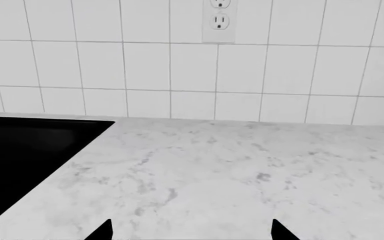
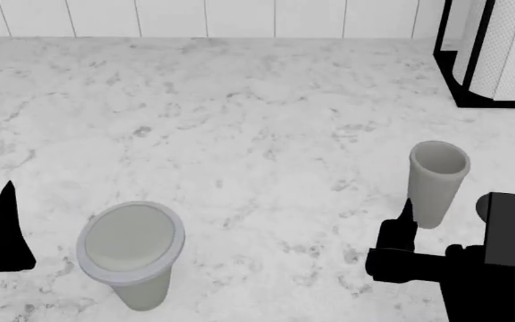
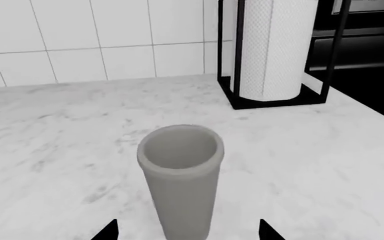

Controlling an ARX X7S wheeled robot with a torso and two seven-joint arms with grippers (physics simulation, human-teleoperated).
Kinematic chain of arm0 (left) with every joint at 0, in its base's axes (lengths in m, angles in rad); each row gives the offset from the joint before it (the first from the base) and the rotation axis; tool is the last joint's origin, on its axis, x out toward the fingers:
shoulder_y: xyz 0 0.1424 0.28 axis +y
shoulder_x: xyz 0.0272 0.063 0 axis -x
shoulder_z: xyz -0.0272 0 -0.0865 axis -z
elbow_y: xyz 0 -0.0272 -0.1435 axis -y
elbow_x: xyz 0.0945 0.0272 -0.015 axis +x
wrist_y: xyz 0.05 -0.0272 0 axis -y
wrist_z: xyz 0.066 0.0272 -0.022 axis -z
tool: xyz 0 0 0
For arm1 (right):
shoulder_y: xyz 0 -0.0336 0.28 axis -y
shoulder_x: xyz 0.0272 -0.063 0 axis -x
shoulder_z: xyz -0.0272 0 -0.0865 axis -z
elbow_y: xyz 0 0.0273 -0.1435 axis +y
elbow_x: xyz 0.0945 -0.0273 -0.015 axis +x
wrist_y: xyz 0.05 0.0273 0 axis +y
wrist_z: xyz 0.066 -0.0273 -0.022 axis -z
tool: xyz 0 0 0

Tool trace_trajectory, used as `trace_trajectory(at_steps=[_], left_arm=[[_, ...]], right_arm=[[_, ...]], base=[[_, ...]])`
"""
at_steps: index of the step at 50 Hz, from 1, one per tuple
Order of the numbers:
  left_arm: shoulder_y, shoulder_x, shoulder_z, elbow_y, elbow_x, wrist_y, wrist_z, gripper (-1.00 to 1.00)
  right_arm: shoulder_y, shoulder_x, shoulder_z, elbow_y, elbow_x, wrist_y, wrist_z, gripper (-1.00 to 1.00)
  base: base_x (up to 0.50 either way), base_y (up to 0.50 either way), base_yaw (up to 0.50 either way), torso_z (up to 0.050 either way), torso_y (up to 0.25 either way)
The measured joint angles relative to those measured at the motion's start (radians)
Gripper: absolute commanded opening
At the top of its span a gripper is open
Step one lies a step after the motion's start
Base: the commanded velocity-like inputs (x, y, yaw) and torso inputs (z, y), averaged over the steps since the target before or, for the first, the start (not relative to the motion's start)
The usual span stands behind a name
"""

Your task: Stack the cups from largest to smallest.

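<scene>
The black left pincer hangs low with fingers spread; the black right pincer likewise gapes wide.

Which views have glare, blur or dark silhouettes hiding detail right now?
Head view: flat, even light, no glare; both arms render as black silhouettes, so the right pincer near the narrow cup shows no detail. Right wrist view: sharp, with that cup centred. Left wrist view: a featureless black area beside the counter.
</scene>
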Motion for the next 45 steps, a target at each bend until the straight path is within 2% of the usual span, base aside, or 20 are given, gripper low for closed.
trace_trajectory(at_steps=[32, 33, 45], left_arm=[[-0.008, -0.01, 0.004, -0.021, -0.006, 0.009, -0.007, 1.0], [-0.008, -0.011, 0.004, -0.021, -0.006, 0.009, -0.007, 1.0], [-0.007, -0.015, 0.003, -0.018, -0.013, 0.008, -0.009, 1.0]], right_arm=[[0.188, 0.005, -0.097, 0.299, -0.035, -0.072, -0.021, 1.0], [0.19, 0.005, -0.1, 0.302, -0.036, -0.074, -0.02, -1.0], [0.19, 0.01, -0.123, 0.279, -0.036, -0.07, 0.004, -1.0]], base=[[0.0, 0.0, 0.0, 0.0, 0.0], [0.0, 0.0, 0.0, 0.0, 0.0], [0.0, 0.0, 0.0, 0.0, 0.0]])
